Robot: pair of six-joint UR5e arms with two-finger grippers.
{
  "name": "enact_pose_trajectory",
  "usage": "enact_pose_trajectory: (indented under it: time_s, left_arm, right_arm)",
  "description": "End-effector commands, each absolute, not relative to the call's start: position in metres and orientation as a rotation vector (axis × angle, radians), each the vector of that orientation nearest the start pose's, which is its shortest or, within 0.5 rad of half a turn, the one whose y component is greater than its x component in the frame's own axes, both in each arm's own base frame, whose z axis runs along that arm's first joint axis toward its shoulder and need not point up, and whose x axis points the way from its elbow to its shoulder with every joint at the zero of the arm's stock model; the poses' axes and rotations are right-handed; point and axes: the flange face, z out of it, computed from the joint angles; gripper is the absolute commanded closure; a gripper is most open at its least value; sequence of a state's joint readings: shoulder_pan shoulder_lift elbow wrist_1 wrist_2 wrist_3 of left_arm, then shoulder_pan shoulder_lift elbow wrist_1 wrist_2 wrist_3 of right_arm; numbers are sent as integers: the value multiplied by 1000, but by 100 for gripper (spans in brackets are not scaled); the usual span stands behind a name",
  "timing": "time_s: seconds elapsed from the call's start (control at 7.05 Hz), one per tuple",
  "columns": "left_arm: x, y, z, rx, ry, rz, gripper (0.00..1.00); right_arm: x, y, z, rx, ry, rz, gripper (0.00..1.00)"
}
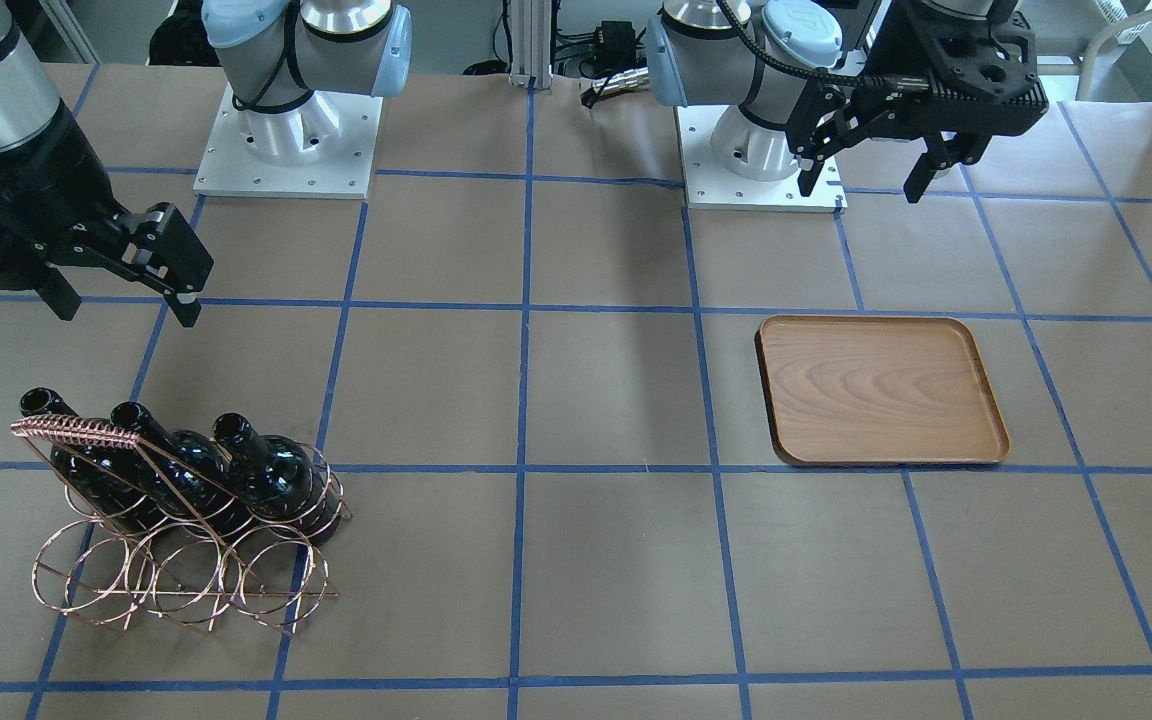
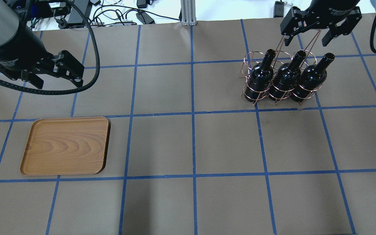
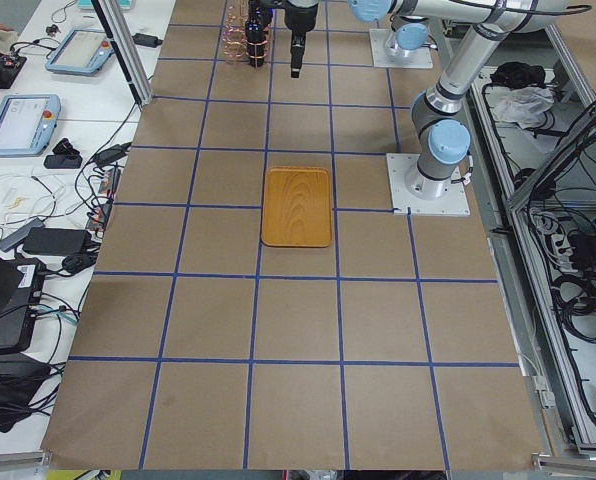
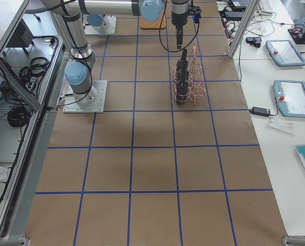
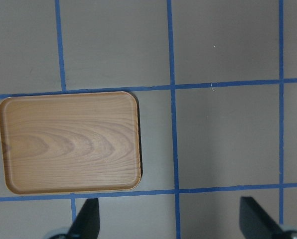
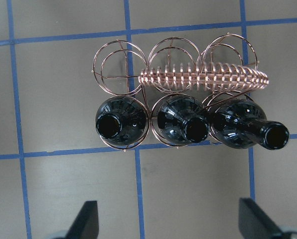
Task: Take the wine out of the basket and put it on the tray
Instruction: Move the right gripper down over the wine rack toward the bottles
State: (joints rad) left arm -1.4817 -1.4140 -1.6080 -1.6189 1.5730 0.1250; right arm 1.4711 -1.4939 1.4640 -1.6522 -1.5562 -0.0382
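Three black wine bottles stand in one row of the copper wire basket at the far right. In the right wrist view their mouths show beside the coil-wrapped handle. My right gripper is open and empty, high above the basket's far side. The wooden tray lies empty at the near left; it also shows in the left wrist view. My left gripper is open and empty, above the table beyond the tray.
The brown table carries a grid of blue tape lines. The two arm bases stand at the robot's edge. The basket's other row of rings holds no bottles.
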Motion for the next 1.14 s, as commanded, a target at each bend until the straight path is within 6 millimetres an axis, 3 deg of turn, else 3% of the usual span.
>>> enact_pose_trajectory:
  time_s: [0.0,0.43,0.57,0.99]
  left_arm:
    - [-103,-440,536,71,3123,-113,0]
    - [-106,-436,537,83,3120,-110,0]
    - [-106,-435,538,83,3120,-113,0]
    - [-101,-430,538,83,3113,-95,0]
  right_arm:
    - [80,-546,507,95,3134,-167,0]
    - [78,-551,502,36,3139,-159,0]
    - [74,-564,490,-81,3139,-148,0]
    - [66,-595,440,-94,3141,-95,0]
